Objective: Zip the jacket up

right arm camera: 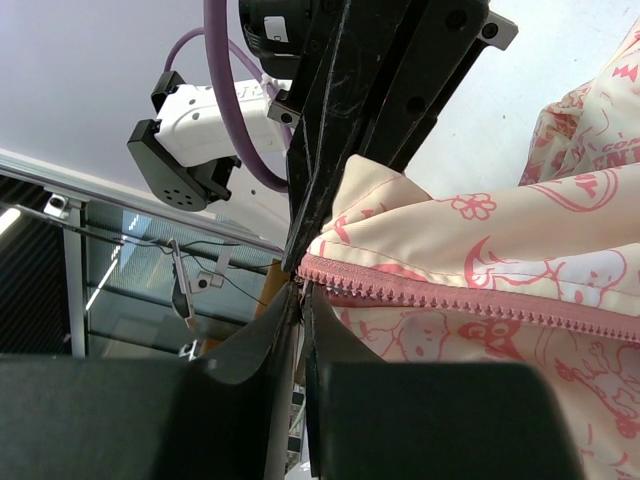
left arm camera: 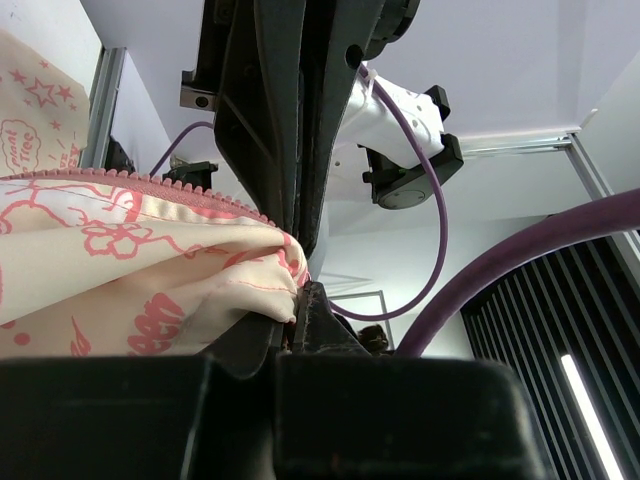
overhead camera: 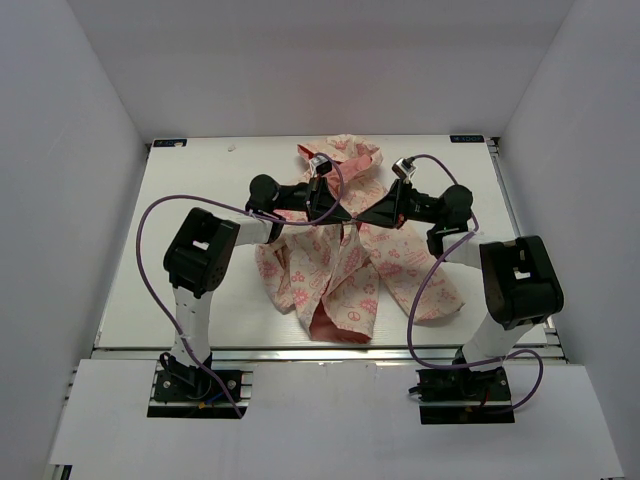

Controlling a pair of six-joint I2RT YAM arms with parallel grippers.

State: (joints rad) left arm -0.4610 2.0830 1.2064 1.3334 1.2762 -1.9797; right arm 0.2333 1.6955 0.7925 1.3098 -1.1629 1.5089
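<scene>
Room: a white-walled enclosure (overhead camera: 60,150) stands around a flat white table (overhead camera: 190,180), and my two bases sit at its near edge.
Jacket: the small cream hooded jacket with pink print (overhead camera: 300,275) lies in the middle of the table. Its hood (overhead camera: 345,152) points to the far edge, the front is open, and solid pink lining (overhead camera: 335,325) shows at the near hem.
Left gripper (overhead camera: 343,214): I hold it over the jacket's chest, nose to nose with my right one. In my left wrist view this gripper (left arm camera: 300,295) is pinched tight on a fold of cream fabric. The pink zipper strip (left arm camera: 150,185) runs off to the left from the pinch.
Right gripper (overhead camera: 362,220): just beside the left. In my right wrist view it (right arm camera: 300,285) is clamped on the end of the other panel's pink zipper teeth (right arm camera: 480,305), which run away to the right.
Around: purple cables (overhead camera: 145,260) loop from both arms. Each wrist view catches the other arm's white forearm section (left arm camera: 400,130).
In the way: my own arms cover the upper front from above, so I cannot tell whether the two zipper ends touch.
</scene>
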